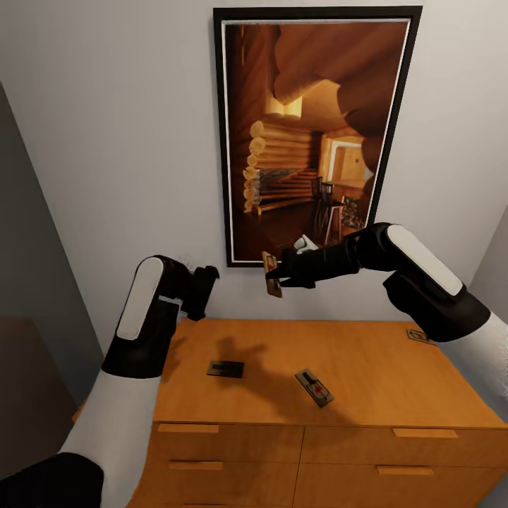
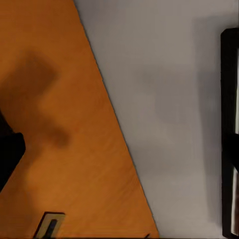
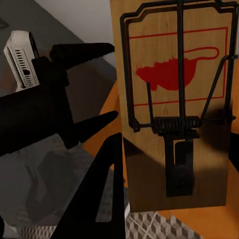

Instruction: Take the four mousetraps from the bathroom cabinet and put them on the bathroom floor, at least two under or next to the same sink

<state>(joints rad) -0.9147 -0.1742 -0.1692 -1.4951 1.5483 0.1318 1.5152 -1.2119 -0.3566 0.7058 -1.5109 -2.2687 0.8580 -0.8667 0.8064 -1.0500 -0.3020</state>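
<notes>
Head camera looks down over the cabinet (image 1: 339,374); the left wrist camera views its top closely, the right one the held mousetrap.

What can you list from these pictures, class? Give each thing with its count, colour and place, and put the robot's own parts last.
mousetraps: four, tan wood with dark wire; one held up in the air, one lying left of centre on the cabinet top, one nearer the front, one at the right edge.
cabinet: one, orange-brown, against the wall, drawers with bar handles.
picture: one, black frame, log cabin interior, on the wall above the cabinet.
wall: pale grey.
left end effector: black, empty, above the cabinet's left rear.
right end effector: black, shut on the raised mousetrap.
</notes>
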